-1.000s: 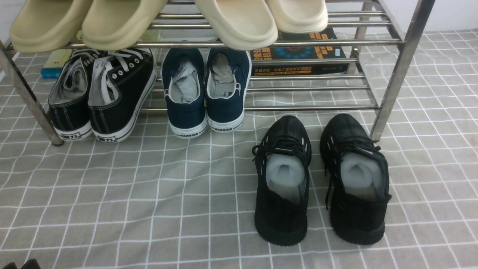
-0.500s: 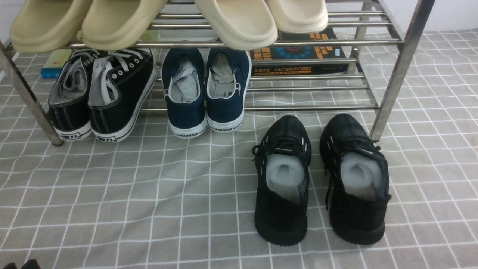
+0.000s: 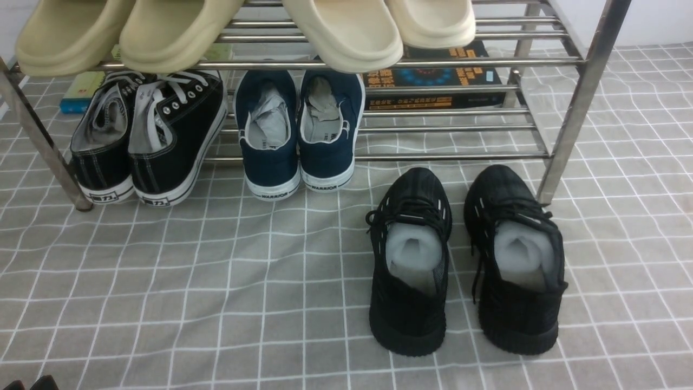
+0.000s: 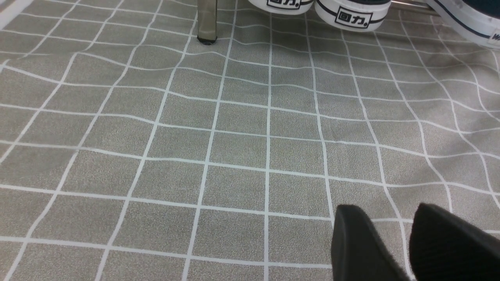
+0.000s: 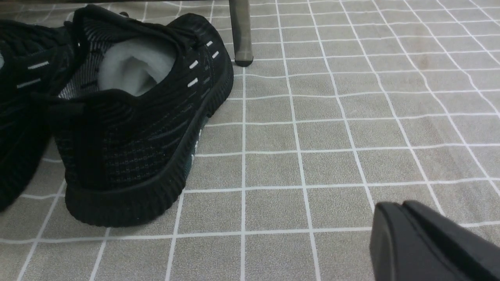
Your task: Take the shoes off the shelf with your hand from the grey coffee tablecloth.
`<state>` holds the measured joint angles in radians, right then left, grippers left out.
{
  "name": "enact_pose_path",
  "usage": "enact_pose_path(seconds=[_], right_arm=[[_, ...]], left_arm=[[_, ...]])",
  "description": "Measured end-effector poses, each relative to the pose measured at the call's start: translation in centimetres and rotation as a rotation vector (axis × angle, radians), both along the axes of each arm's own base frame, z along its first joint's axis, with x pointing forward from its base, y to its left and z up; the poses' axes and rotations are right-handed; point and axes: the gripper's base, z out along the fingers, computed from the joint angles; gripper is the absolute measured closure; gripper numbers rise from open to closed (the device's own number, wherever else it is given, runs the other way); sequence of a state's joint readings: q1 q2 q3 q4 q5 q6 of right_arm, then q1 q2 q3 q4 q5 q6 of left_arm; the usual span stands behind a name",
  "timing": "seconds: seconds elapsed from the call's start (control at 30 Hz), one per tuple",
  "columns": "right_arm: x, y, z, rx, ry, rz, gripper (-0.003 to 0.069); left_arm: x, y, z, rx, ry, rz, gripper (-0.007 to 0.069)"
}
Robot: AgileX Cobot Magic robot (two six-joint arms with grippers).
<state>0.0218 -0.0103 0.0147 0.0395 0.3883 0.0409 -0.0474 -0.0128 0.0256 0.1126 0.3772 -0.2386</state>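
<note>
Left gripper (image 4: 390, 234) fingers slightly apart, empty; right gripper (image 5: 406, 222) fingers pressed together, empty. Two black shoes (image 3: 465, 260) side by side on cloth (image 3: 216, 281), just before rack (image 3: 568, 119), off its rails. Lower rails: two black canvas sneakers (image 3: 146, 135), two navy sneakers (image 3: 298, 130). Top: four beige slippers (image 3: 243, 30)

Grey coffee tablecloth (image 3: 216, 281) carries shoes (image 3: 465, 260), shelf (image 3: 568, 124).
</note>
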Motion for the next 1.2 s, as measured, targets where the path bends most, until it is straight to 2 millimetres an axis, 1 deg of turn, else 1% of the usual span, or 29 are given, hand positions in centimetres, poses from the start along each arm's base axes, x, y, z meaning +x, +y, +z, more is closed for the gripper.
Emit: enact_pose_path(seconds=[1.2], right_arm=[[0.0,0.0,0.0,0.003,0.0,0.0,0.0585]], left_arm=[[0.0,0.0,0.0,0.001,0.0,0.0,0.0384]])
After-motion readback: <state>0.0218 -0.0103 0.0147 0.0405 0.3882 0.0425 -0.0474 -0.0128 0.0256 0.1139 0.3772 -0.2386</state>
